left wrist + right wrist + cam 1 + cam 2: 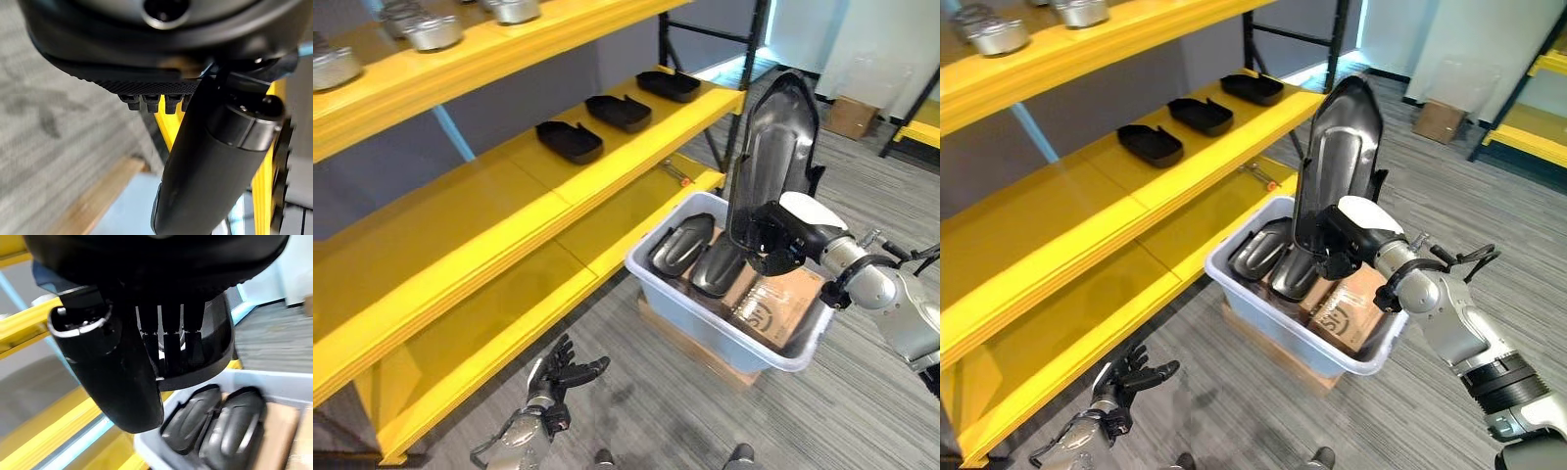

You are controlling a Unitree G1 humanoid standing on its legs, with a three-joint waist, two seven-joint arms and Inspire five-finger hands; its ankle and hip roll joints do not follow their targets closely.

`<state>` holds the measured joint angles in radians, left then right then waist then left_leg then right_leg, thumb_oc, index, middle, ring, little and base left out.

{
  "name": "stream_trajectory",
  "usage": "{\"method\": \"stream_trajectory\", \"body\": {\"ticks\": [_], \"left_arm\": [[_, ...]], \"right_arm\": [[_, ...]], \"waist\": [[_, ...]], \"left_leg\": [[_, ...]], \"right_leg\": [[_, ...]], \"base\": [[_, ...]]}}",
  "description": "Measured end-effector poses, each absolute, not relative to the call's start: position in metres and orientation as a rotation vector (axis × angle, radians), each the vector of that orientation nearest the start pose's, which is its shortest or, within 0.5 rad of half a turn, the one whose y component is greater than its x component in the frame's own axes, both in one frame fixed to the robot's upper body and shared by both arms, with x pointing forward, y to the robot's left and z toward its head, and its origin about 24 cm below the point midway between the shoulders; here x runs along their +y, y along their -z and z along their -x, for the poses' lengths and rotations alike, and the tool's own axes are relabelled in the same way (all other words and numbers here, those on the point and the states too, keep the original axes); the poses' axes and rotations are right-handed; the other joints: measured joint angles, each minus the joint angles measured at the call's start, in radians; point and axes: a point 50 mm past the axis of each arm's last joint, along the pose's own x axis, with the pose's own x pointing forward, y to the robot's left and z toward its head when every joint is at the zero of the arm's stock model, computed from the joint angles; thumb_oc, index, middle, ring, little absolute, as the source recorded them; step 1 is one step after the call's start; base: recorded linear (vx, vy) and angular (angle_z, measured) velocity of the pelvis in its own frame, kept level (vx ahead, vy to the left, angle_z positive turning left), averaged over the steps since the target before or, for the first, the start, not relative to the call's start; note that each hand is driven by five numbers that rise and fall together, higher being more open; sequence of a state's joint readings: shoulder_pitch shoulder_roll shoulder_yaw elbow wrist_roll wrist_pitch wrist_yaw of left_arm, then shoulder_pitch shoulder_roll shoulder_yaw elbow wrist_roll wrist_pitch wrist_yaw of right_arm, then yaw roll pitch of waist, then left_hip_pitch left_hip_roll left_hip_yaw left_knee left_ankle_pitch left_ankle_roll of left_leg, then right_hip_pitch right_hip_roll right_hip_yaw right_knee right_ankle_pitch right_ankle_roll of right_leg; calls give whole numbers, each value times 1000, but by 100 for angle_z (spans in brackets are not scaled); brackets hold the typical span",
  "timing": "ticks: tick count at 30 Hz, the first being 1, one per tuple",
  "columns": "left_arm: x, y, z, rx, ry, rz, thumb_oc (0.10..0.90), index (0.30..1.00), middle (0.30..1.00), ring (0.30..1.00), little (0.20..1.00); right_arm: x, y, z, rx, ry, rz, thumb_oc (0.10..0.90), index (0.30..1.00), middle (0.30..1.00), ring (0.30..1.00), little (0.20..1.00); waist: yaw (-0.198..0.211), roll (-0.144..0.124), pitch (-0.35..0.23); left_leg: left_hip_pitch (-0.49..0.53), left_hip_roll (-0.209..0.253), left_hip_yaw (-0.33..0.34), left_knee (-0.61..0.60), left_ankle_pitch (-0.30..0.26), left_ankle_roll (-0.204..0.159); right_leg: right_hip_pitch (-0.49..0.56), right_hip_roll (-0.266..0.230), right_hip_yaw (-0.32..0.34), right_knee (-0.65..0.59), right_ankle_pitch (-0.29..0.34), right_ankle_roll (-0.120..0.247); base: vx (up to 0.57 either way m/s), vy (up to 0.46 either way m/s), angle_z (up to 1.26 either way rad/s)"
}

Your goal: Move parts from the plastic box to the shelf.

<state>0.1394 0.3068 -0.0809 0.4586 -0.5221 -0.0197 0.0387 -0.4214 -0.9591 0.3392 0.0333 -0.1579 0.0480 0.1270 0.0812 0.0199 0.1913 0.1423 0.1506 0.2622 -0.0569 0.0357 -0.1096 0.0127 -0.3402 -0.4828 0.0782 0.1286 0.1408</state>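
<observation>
A long dark glossy part (pixel 771 157) stands upright above the grey plastic box (pixel 685 304), with my right hand (pixel 781 237) shut on its lower end. In the right wrist view the fingers (pixel 168 345) curl round the part's rim (pixel 215 352). Two more dark parts (pixel 683 245) (pixel 717 266) lie in the box beside a cardboard piece (pixel 781 304). Three black parts (pixel 570 140) (pixel 619 112) (pixel 669 85) rest on the middle yellow shelf (pixel 509 196). My left hand (pixel 558 377) hangs low near the floor, fingers spread, holding nothing.
The box sits on a wooden board (pixel 705 354) on the grey floor, beside the lower shelf (pixel 519 313). Silver parts (pixel 431 29) line the top shelf. A small orange-handled tool (pixel 677 175) lies on the lower shelf. A cardboard carton (pixel 850 117) stands far right.
</observation>
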Motion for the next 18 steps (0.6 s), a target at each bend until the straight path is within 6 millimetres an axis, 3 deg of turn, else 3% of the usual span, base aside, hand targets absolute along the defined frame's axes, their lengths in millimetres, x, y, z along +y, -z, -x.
{"method": "stream_trajectory", "body": {"ticks": [7,18], "left_arm": [[238,78,-171,587,-204,145,900,1000,1000,1000,1000],[238,78,-168,595,-194,108,900,1000,1000,1000,1000]], "right_arm": [[-232,-147,-305,-99,-291,1184,400,300,300,300,300],[-233,-147,-305,-95,-286,1183,400,300,300,300,300]], "waist": [[7,-76,-39],[12,-93,-50]], "left_leg": [[-36,-14,-47,-2,18,-4],[-60,-19,-64,1,18,-4]], "right_leg": [[29,2,-54,-64,34,8],[34,0,-80,-75,38,11]], "base": [[11,86,18],[16,73,6]]}}
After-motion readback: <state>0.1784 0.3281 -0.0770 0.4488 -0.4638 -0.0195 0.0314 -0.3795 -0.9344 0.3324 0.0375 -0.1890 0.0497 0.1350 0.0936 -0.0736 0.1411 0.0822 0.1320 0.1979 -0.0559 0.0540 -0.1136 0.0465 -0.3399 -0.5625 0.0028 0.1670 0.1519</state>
